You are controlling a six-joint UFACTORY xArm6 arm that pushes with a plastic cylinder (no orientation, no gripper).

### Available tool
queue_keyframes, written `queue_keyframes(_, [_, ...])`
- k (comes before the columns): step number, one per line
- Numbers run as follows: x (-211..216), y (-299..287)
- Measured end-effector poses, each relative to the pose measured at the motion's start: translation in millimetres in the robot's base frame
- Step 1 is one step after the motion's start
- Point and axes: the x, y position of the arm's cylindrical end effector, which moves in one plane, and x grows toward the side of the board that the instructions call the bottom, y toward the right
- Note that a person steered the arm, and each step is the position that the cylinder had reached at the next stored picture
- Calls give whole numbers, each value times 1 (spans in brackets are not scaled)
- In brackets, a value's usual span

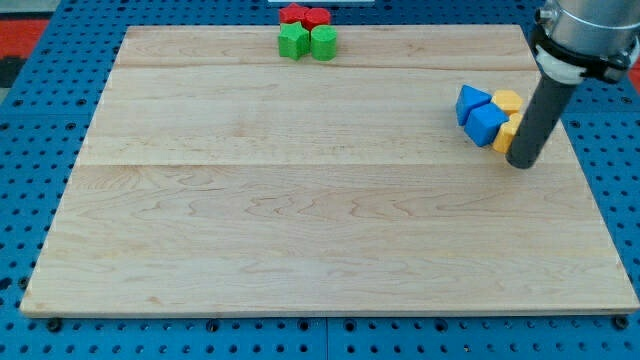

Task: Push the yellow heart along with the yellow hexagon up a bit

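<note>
End effector, a bare rod with nothing to open or hold: my tip (pixel 522 163) touches the yellow heart (pixel 507 133), the yellow hexagon (pixel 507 101) just above; both look light, rigid, slippery on the desk (pixel 300 220), so push low and centred

My tip (pixel 521 163) rests at the view's right, touching a yellow block (pixel 506 136) beside another yellow block (pixel 507 100) and two blue blocks (pixel 480 115); red and green blocks (pixel 307 30) cluster at the worktop's (pixel 300 220) top.
</note>
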Motion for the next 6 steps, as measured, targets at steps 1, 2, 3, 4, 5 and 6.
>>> queue_keyframes(1, [-10,7])
queue_keyframes(2, [-53,16])
queue_keyframes(3, [-98,16])
queue_keyframes(4, [-124,16])
queue_keyframes(5, [-92,19])
queue_keyframes(6, [-53,11])
